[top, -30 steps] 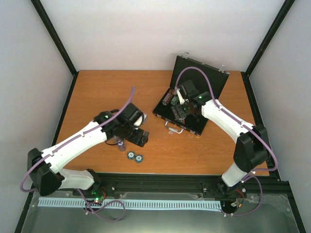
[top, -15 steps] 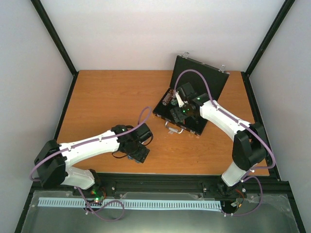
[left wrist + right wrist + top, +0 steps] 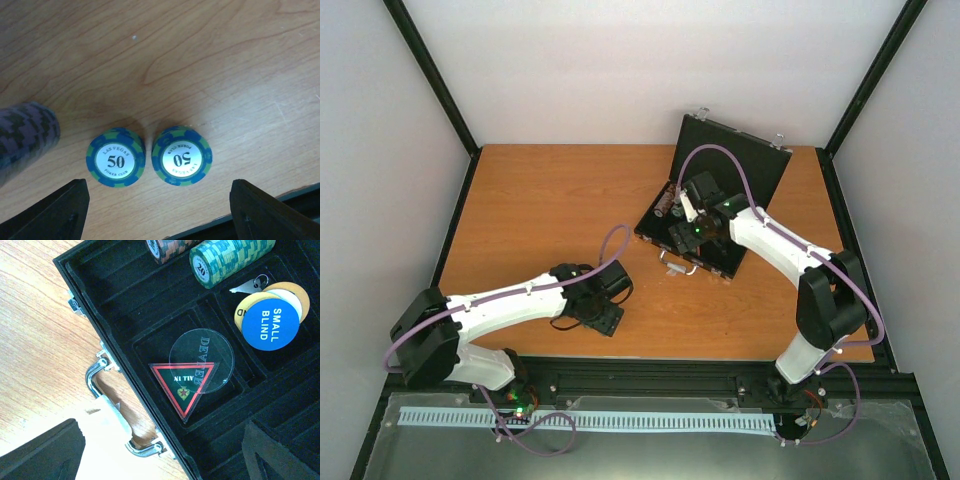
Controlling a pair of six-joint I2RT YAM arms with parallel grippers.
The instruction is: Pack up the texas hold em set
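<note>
left claw point(image 3: 157, 192) is hovering spread wide over two chip stacks point(image 3: 116, 157), right claw point(image 3: 162, 424) gaping over the case point(image 3: 115, 300), both empty.

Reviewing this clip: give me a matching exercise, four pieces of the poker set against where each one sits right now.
Things
1. 50 chips
2. SMALL BLIND disc
3. ALL IN triangle
4. silver handle

Places
A. overlapping the clear DEALER disc
B. on the outside of the case, at its front wall
C. on the bare table, outside the case
D. overlapping a yellow disc in a case compartment

Pairs: 1-C, 2-D, 3-A, 4-B
</note>
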